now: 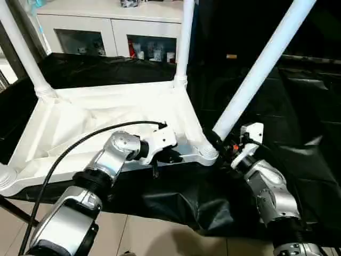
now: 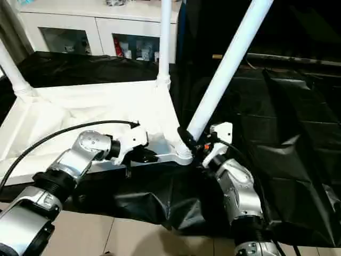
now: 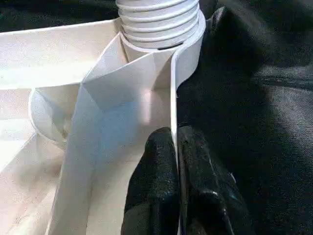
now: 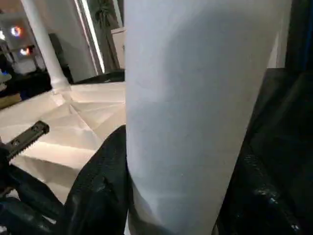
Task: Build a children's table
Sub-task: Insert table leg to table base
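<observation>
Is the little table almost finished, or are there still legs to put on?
Nearly there. The tabletop lies upside down, and two far legs already stand upright in their sockets. The left gripper pinches the tabletop's rim, while the right gripper holds a tilted leg at the near corner socket. That leg still needs straightening. The fourth corner is cut off, so I can't tell.

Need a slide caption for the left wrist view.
Left gripper pinches the upturned table top's side wall below its ribbed corner socket.
</observation>
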`<state>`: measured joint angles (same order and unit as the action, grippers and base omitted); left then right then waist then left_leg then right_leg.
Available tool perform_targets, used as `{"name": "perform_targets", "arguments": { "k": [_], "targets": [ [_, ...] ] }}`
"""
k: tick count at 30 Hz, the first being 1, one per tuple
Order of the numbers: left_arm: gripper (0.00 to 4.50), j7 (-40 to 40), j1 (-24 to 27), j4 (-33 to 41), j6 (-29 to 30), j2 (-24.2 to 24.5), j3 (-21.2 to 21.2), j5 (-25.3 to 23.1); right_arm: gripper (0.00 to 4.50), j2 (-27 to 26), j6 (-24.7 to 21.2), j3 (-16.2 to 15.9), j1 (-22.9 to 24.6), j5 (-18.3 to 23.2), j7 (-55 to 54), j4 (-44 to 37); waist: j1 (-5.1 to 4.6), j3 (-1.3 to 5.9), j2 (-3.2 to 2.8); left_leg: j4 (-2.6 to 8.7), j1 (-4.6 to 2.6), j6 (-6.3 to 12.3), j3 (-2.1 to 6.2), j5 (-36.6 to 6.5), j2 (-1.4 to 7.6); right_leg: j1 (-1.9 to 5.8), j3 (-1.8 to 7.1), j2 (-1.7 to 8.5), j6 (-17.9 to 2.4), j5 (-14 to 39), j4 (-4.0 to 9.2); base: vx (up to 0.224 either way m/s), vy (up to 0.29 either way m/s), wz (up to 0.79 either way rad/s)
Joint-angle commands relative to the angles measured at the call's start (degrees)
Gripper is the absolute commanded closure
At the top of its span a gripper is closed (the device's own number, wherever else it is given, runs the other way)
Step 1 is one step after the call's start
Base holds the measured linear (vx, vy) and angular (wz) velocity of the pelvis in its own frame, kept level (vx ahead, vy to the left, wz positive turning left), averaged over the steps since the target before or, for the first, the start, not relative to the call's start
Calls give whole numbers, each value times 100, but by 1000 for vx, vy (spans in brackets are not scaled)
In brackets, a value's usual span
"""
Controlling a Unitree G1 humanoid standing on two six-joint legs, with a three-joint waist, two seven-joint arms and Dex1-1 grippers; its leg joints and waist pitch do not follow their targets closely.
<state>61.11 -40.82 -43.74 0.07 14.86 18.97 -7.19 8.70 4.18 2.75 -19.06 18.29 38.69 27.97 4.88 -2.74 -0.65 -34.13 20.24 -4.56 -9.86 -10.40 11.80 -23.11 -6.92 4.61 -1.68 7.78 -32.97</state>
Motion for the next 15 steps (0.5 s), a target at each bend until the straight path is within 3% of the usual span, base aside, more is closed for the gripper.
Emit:
{"name": "perform_targets", "arguments": {
  "k": [1, 7, 15],
  "targets": [
    [450, -75, -136, 142, -72, 35, -107, 68, 260, 202, -135, -434, 209, -639, 114, 484, -19, 362, -13, 430, -31, 272, 50, -1696, 116, 300, 256, 407, -623, 2734, 523, 0, 0, 0],
    [450, -29, -137, 162, -84, 67, -87, 55, 260, 566, -406, -883, -39, -915, 732, 651, -53, 343, 24, 412, -41, 313, 53, -1747, 86, 286, 226, 403, -417, 3216, 594, 0, 0, 0],
    [450, 231, -121, 268, -176, 132, -57, 129, 260, 742, -784, -870, -303, -612, 1429, 805, -66, 361, 38, 418, -27, 381, 58, -1692, 117, 299, 243, 407, -577, 2921, 545, 0, 0, 0]
  ]
}}
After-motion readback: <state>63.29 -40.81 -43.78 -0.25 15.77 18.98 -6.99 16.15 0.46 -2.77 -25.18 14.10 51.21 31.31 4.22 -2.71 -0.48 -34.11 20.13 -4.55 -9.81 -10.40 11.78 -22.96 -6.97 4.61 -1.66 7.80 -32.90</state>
